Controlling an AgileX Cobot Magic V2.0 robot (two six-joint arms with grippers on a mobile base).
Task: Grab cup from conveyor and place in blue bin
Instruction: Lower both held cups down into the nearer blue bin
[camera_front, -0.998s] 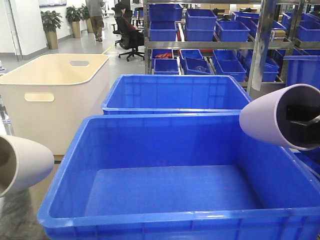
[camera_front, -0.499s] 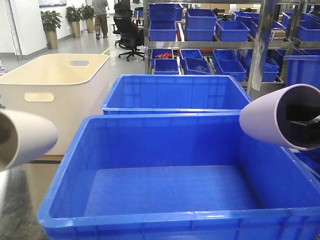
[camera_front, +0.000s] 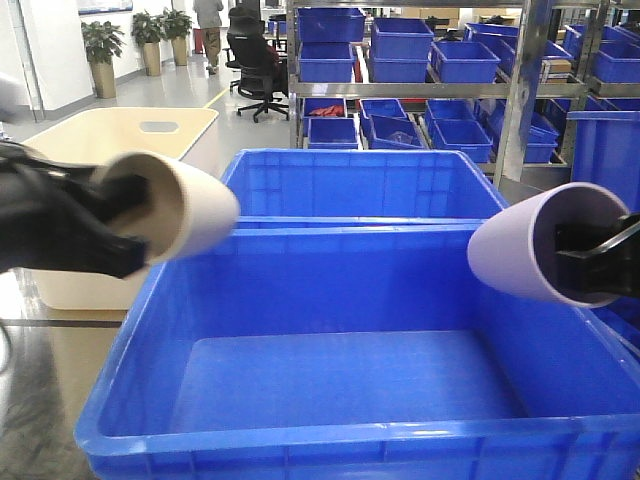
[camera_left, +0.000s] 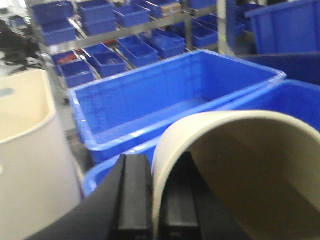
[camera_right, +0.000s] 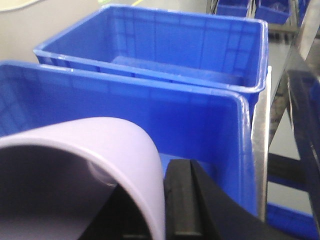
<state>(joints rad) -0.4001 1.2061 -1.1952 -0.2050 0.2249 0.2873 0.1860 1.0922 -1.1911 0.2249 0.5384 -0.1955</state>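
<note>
My left gripper (camera_front: 125, 215) is shut on the rim of a cream cup (camera_front: 190, 210), held on its side over the left rim of the near blue bin (camera_front: 140, 330). In the left wrist view one finger (camera_left: 134, 200) lies outside the cup wall (camera_left: 210, 125) and one inside. My right gripper (camera_front: 590, 262) is shut on the rim of a lilac cup (camera_front: 520, 245), held over the bin's right side. The right wrist view shows that cup (camera_right: 100, 135) pinched by the outer finger (camera_right: 179, 200). The bin's floor is bare. The conveyor is out of view.
A second blue bin (camera_front: 350, 185) stands behind the near one. A cream-white tub (camera_front: 110, 135) with handle cutouts stands at the left. Steel shelves (camera_front: 520, 90) with several small blue bins fill the back. An office chair and a person are far behind.
My left gripper has swung up and right with the cream cup, from the frame's left edge to above the bin's left rim. The right gripper with the lilac cup dipped slightly.
</note>
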